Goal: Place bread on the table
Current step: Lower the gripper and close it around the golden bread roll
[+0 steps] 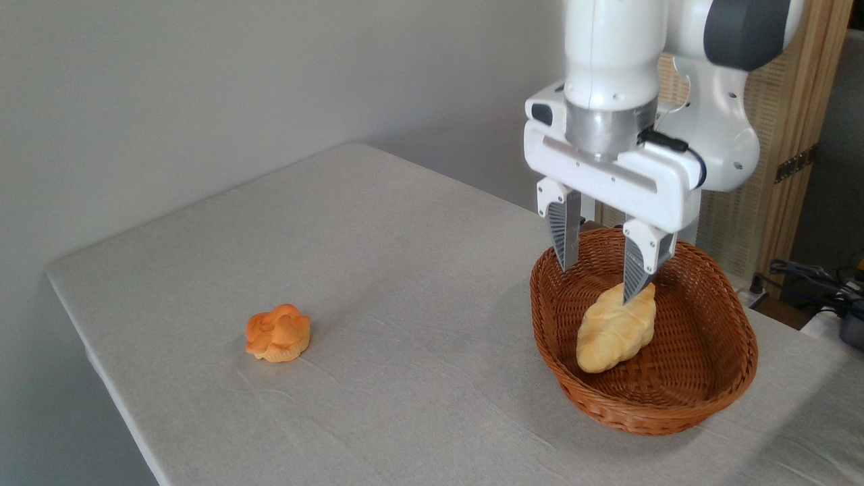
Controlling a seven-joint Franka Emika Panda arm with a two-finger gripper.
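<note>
From the fixed camera, the only view, the tool (599, 277) hangs over the far half of the wicker basket (709, 395) with its two fingers wide apart and nothing between them. The bread (615, 331) lies inside the basket, just below the tool and slightly toward the camera, slanting from its upper end near the right fingertip down to its lower end toward the basket's near wall. The right fingertip overlaps the loaf's upper end in the picture; whether it touches cannot be told. The left finger stands over bare wicker, to the left of the loaf. Well to the tool's left and nearer the camera, a small orange bun (278, 333) sits on the grey worktop (378, 270), which is where the loaf must end up.

The step in hand looks like the descent for a grasp, with the task barely begun. The chief risk is alignment: the fingers appear offset toward the loaf's far tip, not astride its middle, so closing here may pinch only the tapered end and let it swing or slip out. Coming down further could drive the right finger into the loaf, pushing it aside. A low lift could snag the basket rim and drag the light basket along.
</note>
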